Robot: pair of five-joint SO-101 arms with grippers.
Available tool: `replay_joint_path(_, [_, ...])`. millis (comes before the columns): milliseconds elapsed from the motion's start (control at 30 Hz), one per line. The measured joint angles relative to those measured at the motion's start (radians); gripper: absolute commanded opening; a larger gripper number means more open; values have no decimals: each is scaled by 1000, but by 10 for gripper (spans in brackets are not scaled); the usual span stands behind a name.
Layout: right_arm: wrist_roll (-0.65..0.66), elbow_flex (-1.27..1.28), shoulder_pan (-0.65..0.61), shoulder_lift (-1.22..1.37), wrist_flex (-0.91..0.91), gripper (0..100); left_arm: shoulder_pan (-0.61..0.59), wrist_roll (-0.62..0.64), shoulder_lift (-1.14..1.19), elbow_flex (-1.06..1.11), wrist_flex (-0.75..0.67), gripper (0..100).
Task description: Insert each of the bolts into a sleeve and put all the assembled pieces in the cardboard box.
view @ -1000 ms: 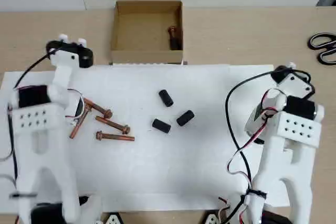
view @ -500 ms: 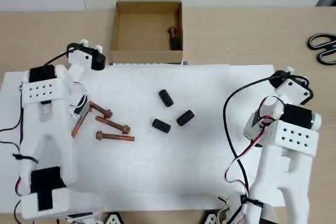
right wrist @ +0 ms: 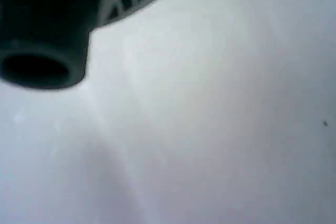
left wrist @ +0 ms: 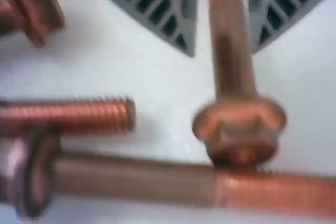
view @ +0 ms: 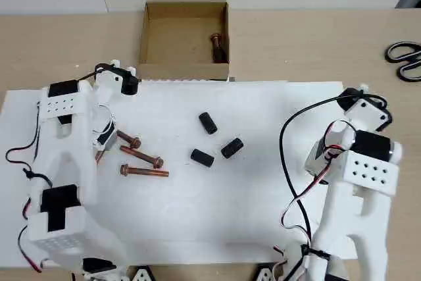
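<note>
Several copper bolts [view: 141, 157] lie on the white mat [view: 217, 208] at the left. My left gripper [left wrist: 223, 30] is low over them, open, its grey fingers [left wrist: 157, 3] on either side of one bolt's shank [left wrist: 230, 61], with the hex head [left wrist: 239, 129] just beyond the tips. Three black sleeves [view: 208, 123] [view: 232, 147] [view: 202, 158] lie mid-mat. My right gripper [right wrist: 63, 19] is shut on a black sleeve [right wrist: 42, 56], just above bare mat. The cardboard box [view: 151, 37] at the back holds one assembled piece [view: 217, 47].
Scissors [view: 404, 57] lie on the wooden table at the far right. The right arm [view: 362, 162] stands over the mat's right edge. Bare mat stretches between the sleeves and the front edge.
The left arm has swung forward and down, bringing its gripper onto the bolts. The right arm pulled back slightly a second ago and has stayed still since.
</note>
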Motion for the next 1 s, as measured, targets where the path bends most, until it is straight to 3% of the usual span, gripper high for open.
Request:
replay_joint_path(500, [0,0,0,-2,0,4,0,-11,101,-5,-97,100])
replay_joint_path(667, [2,0,0,-55,0,4,2,-11,138,-14,-107,2])
replay_joint_path(1000, [2,0,0,-203,0,4,5,-5,95,-12,-97,5])
